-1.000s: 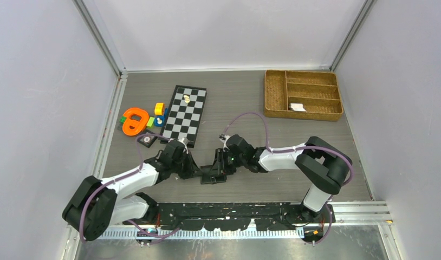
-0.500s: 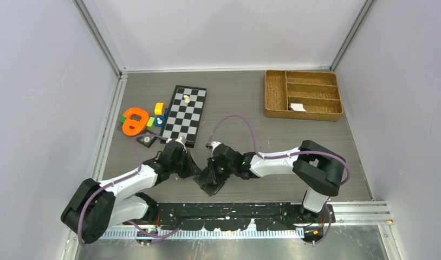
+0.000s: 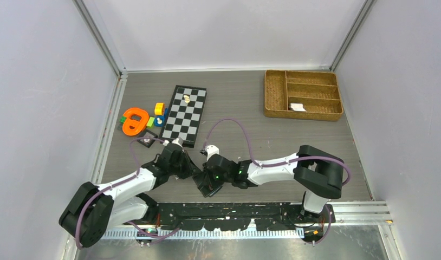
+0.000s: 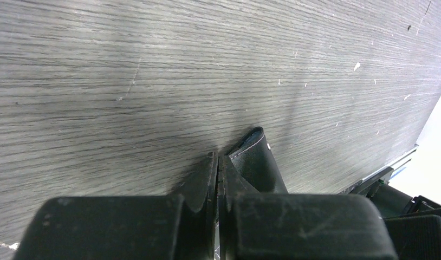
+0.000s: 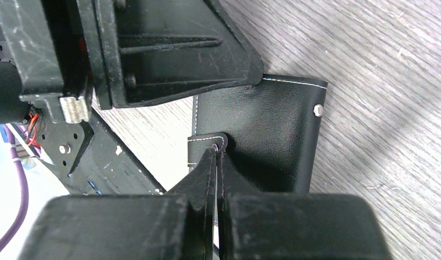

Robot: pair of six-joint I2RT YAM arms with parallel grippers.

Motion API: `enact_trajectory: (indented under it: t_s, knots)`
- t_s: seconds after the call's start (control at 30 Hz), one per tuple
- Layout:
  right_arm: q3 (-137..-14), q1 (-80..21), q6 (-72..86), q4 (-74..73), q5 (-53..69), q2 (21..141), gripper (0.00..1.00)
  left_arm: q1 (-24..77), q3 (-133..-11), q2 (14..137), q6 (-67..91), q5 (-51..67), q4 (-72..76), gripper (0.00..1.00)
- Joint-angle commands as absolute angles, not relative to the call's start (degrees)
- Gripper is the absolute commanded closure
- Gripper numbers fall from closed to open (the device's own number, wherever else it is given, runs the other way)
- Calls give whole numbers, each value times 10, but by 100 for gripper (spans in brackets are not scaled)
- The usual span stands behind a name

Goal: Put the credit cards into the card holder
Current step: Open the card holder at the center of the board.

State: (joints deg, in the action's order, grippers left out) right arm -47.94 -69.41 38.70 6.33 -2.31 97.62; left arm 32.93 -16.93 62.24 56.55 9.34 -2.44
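The black card holder [image 3: 201,184] lies on the table near the front edge, between my two grippers. My left gripper [image 3: 192,170] is shut, pinching a thin edge of the card holder [image 4: 257,160] at its left side. In the left wrist view that gripper [image 4: 217,158] has its tips down at the table. My right gripper [image 5: 218,149] is shut on the stitched strap of the card holder [image 5: 267,127], whose snap stud shows at its right edge. In the top view the right gripper [image 3: 207,178] sits over the holder. No credit cards show for certain.
A chessboard [image 3: 185,115] with a small piece lies behind the left arm. Coloured toy blocks and an orange ring [image 3: 135,121] sit to its left. A brown woven tray [image 3: 274,93] at the back right holds a small white flat thing [image 3: 297,106].
My right gripper has moved left and toward the front edge and has shut on the strap. The card holder shifted left and nearer with it. The left gripper stayed shut and barely moved.
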Motion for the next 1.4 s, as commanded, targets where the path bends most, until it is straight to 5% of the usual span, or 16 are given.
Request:
enact_trajectory:
  t_s: [0.0,0.93,1.13,1.37]
  knots:
    - [-479,-696,354,117,-108,1004,99,336,-142,623,568,93,-78,100]
    - [-481,-733,337,108,-279,992,99,336,-171,620,550,72,-88,99]
    - [-459,-729,358,8,-229,894,97,331,-301,633,458,43,-175,70]
    - [-451,-685,371,-36,-137,853,69,329,-362,616,435,32,-245,46]
